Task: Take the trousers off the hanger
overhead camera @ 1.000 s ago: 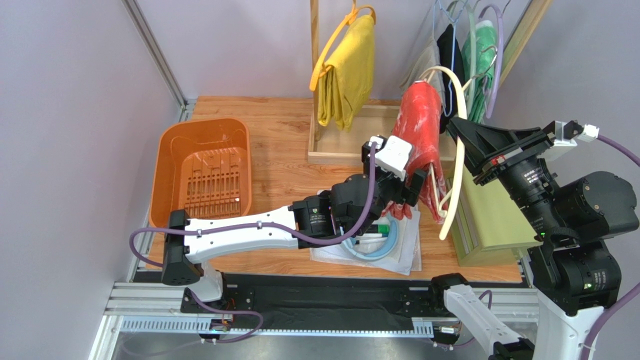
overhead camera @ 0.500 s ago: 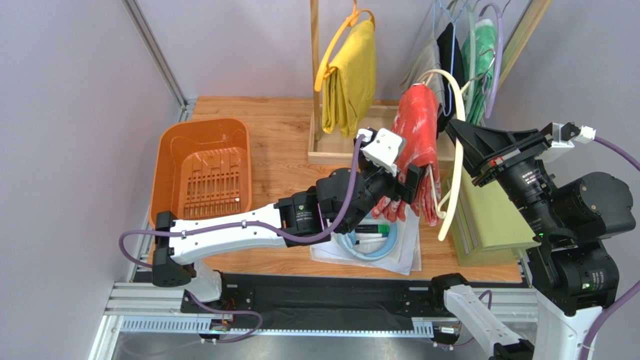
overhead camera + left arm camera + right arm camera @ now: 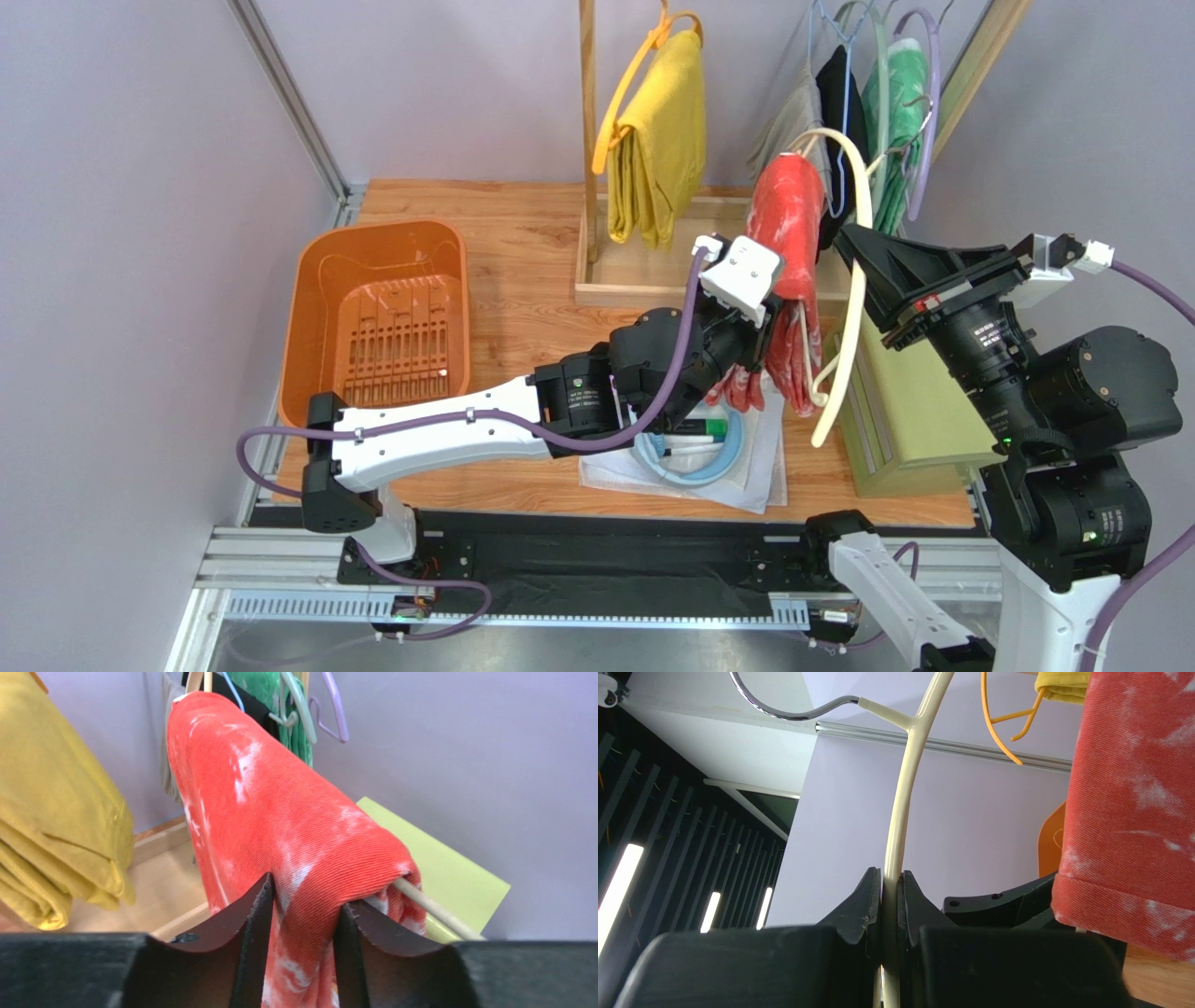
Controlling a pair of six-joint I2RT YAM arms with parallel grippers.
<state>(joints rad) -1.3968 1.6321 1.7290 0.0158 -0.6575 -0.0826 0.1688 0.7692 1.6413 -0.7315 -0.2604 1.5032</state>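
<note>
The red-orange trousers (image 3: 786, 245) with pale blotches hang folded over the bar of the cream hanger (image 3: 856, 294), which is held tilted above the table's right side. My left gripper (image 3: 765, 333) reaches in from the left and is shut on a bunched fold of the trousers (image 3: 281, 812); the fabric is pinched between the jaws of the left gripper (image 3: 303, 899), just beside the hanger bar (image 3: 435, 910). My right gripper (image 3: 892, 878) is shut on the hanger's thin cream arm (image 3: 901, 812), with the trousers (image 3: 1137, 812) hanging to its left. In the top view the right gripper (image 3: 853, 255) holds the hanger from the right.
An orange basket (image 3: 372, 322) sits at the left. A yellow garment (image 3: 657, 133) hangs on a wooden rack (image 3: 631, 280) behind. Grey, black and green clothes (image 3: 877, 98) hang at the back right. A green box (image 3: 919, 406) lies right; papers with a blue ring (image 3: 694, 455) lie below the left wrist.
The left gripper shifted slightly around the lower trousers and its jaws went from wide open to shut on a fold of fabric. The right gripper kept holding the hanger.
</note>
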